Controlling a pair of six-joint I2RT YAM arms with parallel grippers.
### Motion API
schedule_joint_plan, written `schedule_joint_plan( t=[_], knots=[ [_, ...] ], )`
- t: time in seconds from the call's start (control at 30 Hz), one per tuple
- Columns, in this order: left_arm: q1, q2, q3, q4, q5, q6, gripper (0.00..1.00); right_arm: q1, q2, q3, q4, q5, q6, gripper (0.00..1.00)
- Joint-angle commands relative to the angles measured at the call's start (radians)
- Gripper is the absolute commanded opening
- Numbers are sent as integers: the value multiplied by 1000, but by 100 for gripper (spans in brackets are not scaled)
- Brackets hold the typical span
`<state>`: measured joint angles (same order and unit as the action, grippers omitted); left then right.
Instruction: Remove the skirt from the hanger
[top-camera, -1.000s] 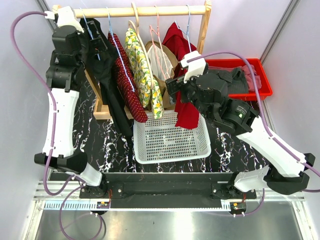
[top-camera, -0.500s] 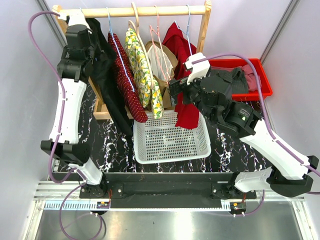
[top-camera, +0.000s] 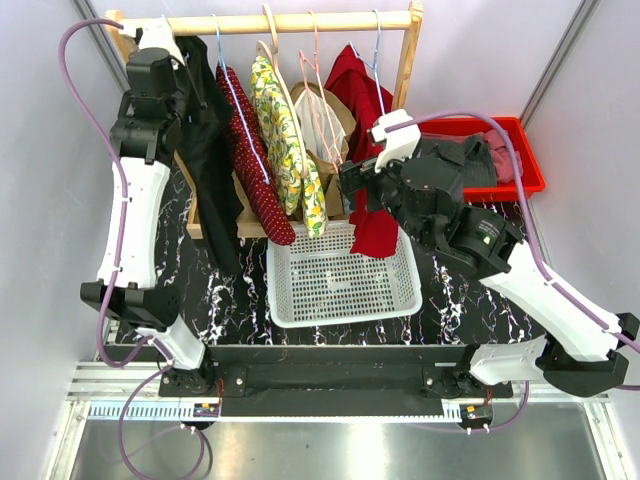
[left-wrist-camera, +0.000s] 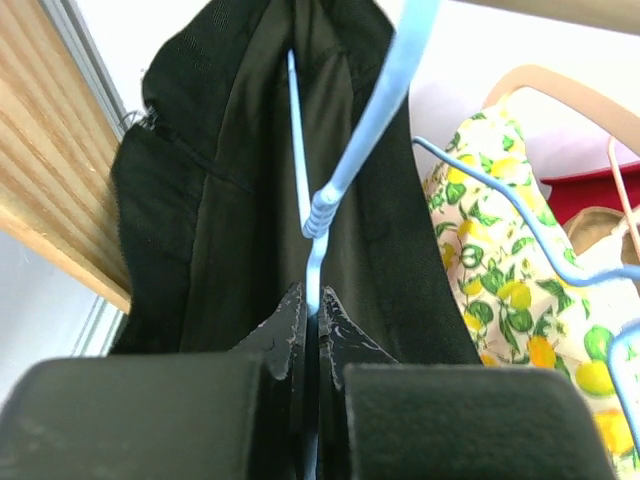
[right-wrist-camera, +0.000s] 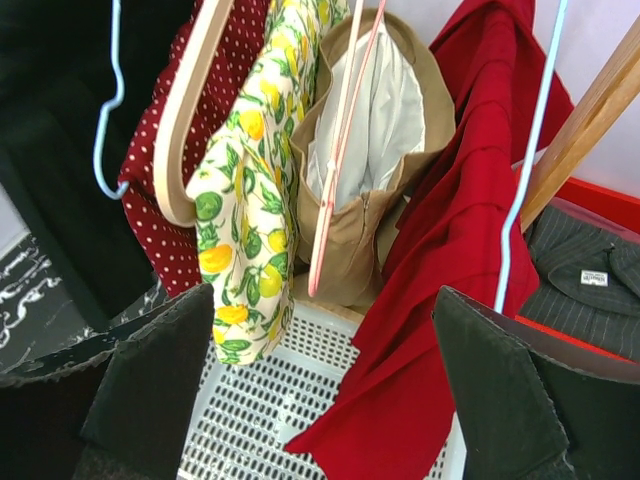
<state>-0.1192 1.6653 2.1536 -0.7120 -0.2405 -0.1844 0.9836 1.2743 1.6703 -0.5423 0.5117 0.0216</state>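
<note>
1. top external: the left gripper is up at the left end of the wooden rail, right against the top of the black skirt, which hangs there on a blue hanger. its fingers cannot be told from this view. next along the rail hang a red dotted garment, a lemon-print garment, a tan skirt and a red garment. the right gripper is beside the red garment, above the white basket. a red bin sits at the right.
2. left wrist: the left gripper has its fingers pressed together, pinching the wire of the blue hanger. the black skirt is draped on that hanger, right behind the fingers. the lemon-print garment is to the right.
3. right wrist: the right gripper has its fingers spread wide, holding nothing, facing the tan skirt on a pink hanger. the red garment is to the right, the white basket below.
</note>
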Motion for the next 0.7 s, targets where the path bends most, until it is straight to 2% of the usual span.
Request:
schedule_joint_plan(
  t=[0.0,0.13,0.33,0.4,0.5,0.67],
  knots=[
    [4,-142,94,86,63,79,0,6,-7,-17,48,5,6,98],
    [4,-283,57,101,99,135,0,6,0,-20,51,-4,14,97],
    [4,-490,-102,1,193,171,0,6,16,-3,56,-18,24,96],
    [4,-573,-213,-24,234,178,0,6,28,15,54,-18,23,97],
    [4,-677,-346,-90,346,235,0,7,37,38,51,-30,28,98],
    [4,-791,-397,-312,583,408,0,7,46,65,83,-110,54,100]
  ],
)
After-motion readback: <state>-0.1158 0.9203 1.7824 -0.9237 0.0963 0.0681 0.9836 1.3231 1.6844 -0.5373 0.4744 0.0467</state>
